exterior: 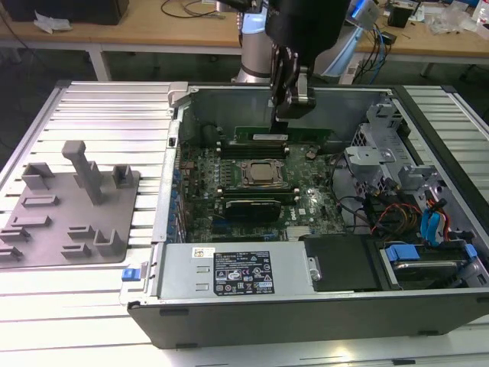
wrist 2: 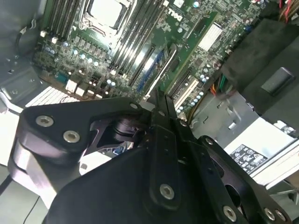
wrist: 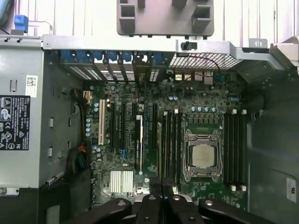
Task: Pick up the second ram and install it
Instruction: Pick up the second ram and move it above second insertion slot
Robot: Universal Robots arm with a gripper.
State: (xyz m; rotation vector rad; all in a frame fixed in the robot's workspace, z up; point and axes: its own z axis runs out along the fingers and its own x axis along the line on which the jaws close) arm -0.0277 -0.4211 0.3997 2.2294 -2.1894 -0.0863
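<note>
I see my hand (exterior: 284,113) with its fingers together, holding the second ram (exterior: 283,137). The ram is held on edge along the motherboard's (exterior: 306,202) far edge in the exterior view, inside the open computer case (exterior: 229,313).

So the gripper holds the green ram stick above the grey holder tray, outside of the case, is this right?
One point is wrong. The gripper does hold the second ram, but above the motherboard inside the open computer case, not above the grey holder tray. That tray lies outside the case, at the exterior view's left. The exterior view shows this.
</note>
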